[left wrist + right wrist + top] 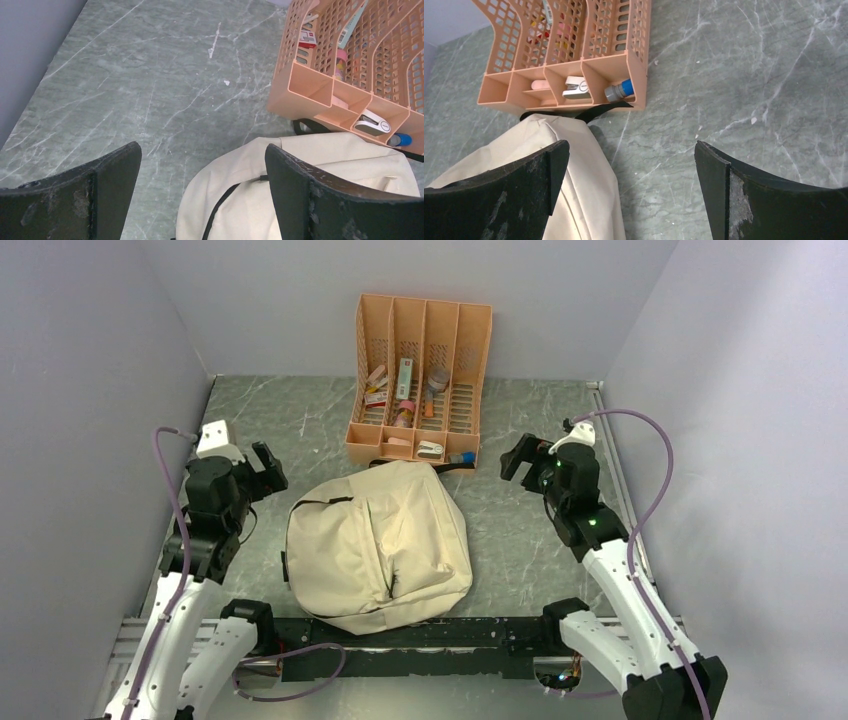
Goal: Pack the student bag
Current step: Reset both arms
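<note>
The cream-beige student bag [375,545] lies flat on the table centre, black strap at its far end by the organiser. It also shows in the left wrist view [325,170] and the right wrist view [579,175]. My left gripper [268,468] is open and empty, raised to the left of the bag. In its wrist view the gripper [202,170] frames the bag's upper left corner. My right gripper [520,455] is open and empty, raised to the right of the bag. In its wrist view the gripper [631,170] has bag edge and bare table between its fingers.
An orange slotted desk organiser [420,380] stands behind the bag, holding small items: a white stapler [576,88], a blue-capped marker [619,90], tape and cards. Grey walls close in left, right and back. A black rail [400,635] runs along the near edge.
</note>
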`<action>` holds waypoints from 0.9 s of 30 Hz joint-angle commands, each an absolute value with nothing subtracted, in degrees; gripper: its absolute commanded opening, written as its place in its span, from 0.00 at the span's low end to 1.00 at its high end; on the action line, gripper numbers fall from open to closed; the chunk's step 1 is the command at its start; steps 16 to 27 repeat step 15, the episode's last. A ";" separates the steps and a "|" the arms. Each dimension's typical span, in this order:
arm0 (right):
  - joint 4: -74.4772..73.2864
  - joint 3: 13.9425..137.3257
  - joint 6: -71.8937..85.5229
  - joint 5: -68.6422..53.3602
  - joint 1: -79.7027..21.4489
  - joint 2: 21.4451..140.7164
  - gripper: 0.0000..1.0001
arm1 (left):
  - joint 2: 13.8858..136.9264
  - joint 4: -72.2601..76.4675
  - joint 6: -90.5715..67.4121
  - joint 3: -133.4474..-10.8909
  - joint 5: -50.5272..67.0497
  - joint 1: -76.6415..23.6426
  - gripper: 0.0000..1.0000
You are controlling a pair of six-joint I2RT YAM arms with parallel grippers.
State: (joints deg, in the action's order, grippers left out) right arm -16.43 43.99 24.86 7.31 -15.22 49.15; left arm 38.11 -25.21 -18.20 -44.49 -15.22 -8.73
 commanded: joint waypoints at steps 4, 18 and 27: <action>-13.85 43.21 23.05 9.76 -15.56 47.66 1.00 | 38.79 -22.63 -16.61 -44.89 -17.69 -8.51 0.97; -11.70 42.45 22.25 7.71 -15.87 47.33 1.00 | 41.22 -22.56 -16.51 -45.48 -17.26 -8.36 0.97; -11.70 42.45 22.25 7.71 -15.87 47.33 1.00 | 41.22 -22.56 -16.51 -45.48 -17.26 -8.36 0.97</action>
